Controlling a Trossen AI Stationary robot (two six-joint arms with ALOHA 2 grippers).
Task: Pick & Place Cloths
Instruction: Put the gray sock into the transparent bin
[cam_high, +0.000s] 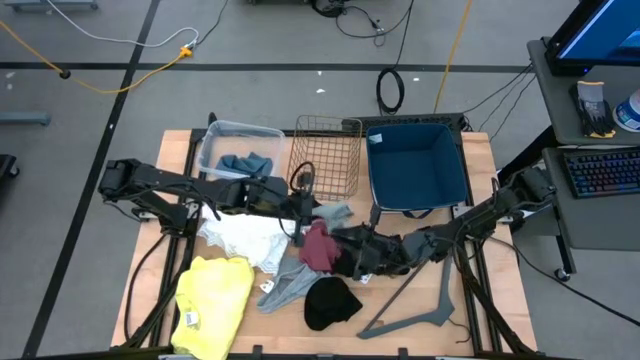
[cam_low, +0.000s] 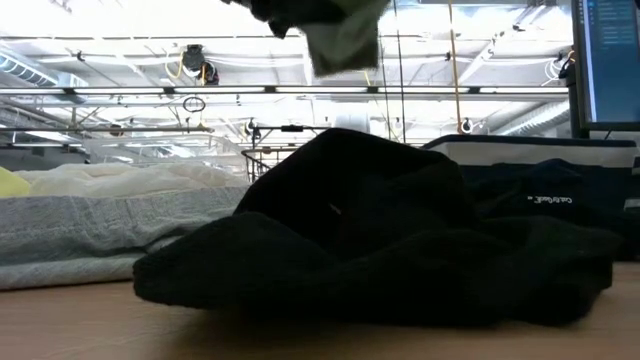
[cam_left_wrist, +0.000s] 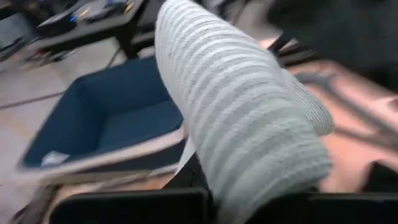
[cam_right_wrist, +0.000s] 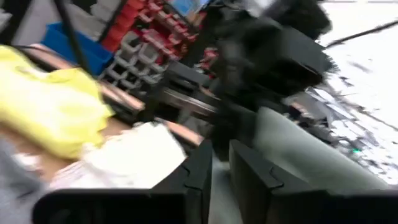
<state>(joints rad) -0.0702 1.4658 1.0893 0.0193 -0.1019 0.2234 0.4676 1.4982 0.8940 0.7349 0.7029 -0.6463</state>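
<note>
Nearest the front edge of the table (cam_high: 495, 300), the yellow cloth (cam_high: 215, 300) is seen spread at the left, the black cloth (cam_high: 330, 302) is heaped in the middle, and the grey hanger (cam_high: 420, 310) lies flat to the right. In the low view that black heap fills the foreground. Just behind it, a grey cloth (cam_high: 285, 285) is stretched between the yellow and the black, with the white cloth (cam_high: 245, 238) crumpled a little farther back. At mid-table the maroon cloth (cam_high: 318, 247) is bunched up, and the right gripper (cam_high: 345, 252) is held well above the table beside it; its fingers are seen only a narrow gap apart in the right wrist view, and nothing can be made out between them. Just beyond, the left gripper (cam_high: 305, 210) is clamped tight on a pale ribbed cloth (cam_left_wrist: 249, 124), which is raised clear of the table and hangs at the top of the low view. Along the far edge, a clear tub (cam_high: 213, 150) at the left is seen with a blue cloth (cam_high: 247, 163) inside, a wire basket (cam_high: 325, 160) stands next to it, and a blue bin (cam_high: 420, 170) is placed at the right.
</note>
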